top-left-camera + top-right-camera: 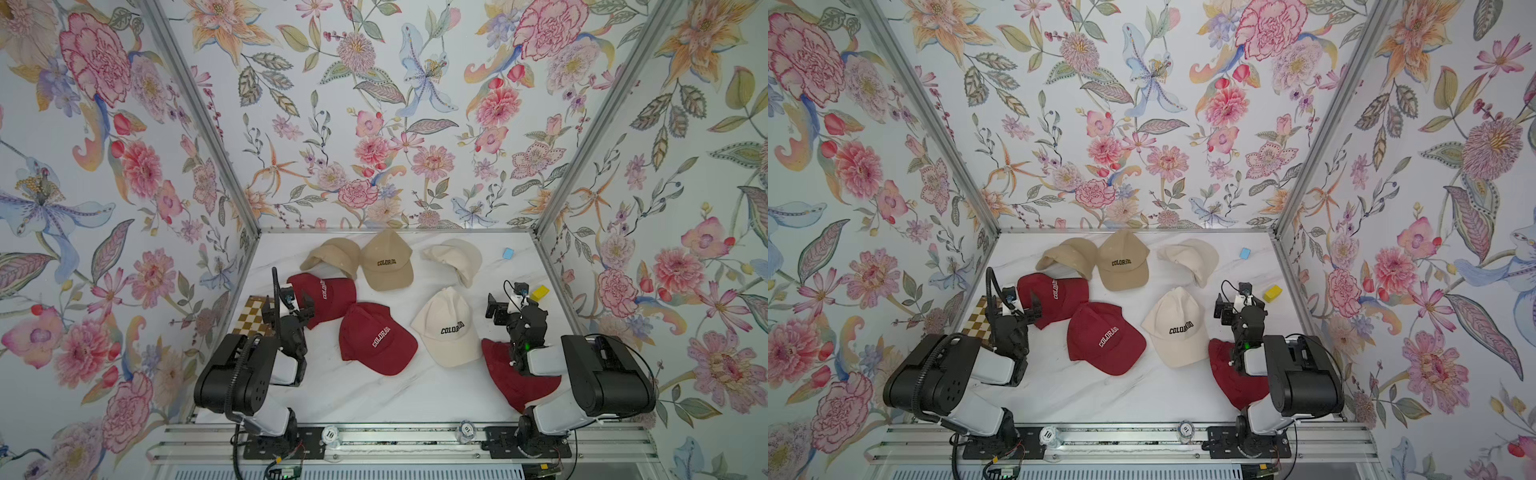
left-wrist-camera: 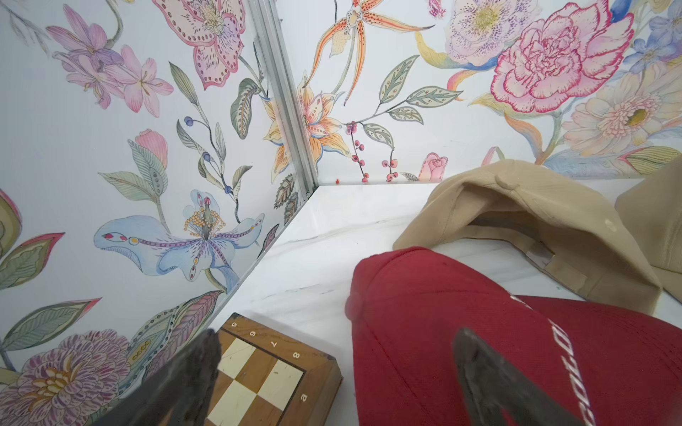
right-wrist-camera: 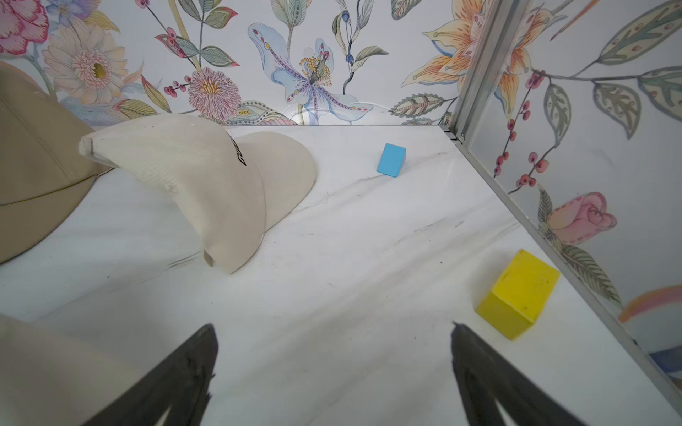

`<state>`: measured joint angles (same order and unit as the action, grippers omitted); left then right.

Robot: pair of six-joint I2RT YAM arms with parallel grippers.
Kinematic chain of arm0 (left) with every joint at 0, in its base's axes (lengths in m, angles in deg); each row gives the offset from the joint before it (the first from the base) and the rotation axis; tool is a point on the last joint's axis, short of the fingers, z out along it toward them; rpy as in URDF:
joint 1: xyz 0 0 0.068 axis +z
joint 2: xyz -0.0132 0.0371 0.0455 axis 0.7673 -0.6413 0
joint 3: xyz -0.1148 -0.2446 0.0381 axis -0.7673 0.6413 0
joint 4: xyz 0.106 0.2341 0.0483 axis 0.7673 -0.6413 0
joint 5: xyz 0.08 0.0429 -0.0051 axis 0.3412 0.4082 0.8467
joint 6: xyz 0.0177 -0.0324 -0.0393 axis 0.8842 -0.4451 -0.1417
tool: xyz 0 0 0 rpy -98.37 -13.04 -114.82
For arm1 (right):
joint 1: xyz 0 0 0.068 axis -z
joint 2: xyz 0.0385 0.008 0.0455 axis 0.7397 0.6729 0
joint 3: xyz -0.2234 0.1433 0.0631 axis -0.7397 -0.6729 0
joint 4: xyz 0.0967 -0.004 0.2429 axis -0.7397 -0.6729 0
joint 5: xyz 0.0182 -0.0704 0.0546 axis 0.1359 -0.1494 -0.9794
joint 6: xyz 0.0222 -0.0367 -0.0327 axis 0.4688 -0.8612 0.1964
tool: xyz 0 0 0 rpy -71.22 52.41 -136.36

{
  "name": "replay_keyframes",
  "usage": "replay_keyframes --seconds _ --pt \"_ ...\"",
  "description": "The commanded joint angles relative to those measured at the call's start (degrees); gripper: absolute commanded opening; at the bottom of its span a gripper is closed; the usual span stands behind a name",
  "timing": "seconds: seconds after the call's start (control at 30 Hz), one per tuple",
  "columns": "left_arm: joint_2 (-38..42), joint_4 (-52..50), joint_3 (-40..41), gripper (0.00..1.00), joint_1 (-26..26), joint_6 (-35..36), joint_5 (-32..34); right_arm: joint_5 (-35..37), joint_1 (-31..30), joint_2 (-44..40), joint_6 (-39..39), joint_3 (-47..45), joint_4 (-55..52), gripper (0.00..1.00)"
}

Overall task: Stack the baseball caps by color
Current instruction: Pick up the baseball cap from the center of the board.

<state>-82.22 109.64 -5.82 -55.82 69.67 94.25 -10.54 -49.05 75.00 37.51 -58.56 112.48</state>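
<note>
Spread loose over white marble table [image 1: 374, 399], nothing stacked yet: three dark red cloth baseball caps [image 1: 376, 338], two tan cloth caps [image 1: 386, 259] touching at the back, two cream cloth caps [image 1: 451, 328] apart. Left gripper [image 2: 336, 333] gaping, empty, angled low at the edge of the leftmost red cap [image 1: 322, 297], likely lining up a first pick. Right gripper [image 3: 332, 328] equally wide over bare table near a yellow block [image 3: 516, 295], elbow folded above another red cap [image 1: 515, 382].

Floral wallpaper walls [image 1: 374, 124] on three sides, aluminium corner posts [image 1: 203, 116], white marbled tabletop [image 1: 374, 399]
</note>
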Motion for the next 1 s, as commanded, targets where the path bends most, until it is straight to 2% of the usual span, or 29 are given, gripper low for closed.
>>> replay_keyframes --seconds 0.0,0.97 --pt "-0.29 2.04 -0.01 1.0 0.46 0.46 -0.28 -1.08 0.2 -0.16 -0.62 1.2 -0.73 0.99" --pt "-0.29 1.06 -0.55 1.0 0.44 0.9 -1.61 -1.42 0.38 -0.11 -0.58 1.51 -1.23 0.99"
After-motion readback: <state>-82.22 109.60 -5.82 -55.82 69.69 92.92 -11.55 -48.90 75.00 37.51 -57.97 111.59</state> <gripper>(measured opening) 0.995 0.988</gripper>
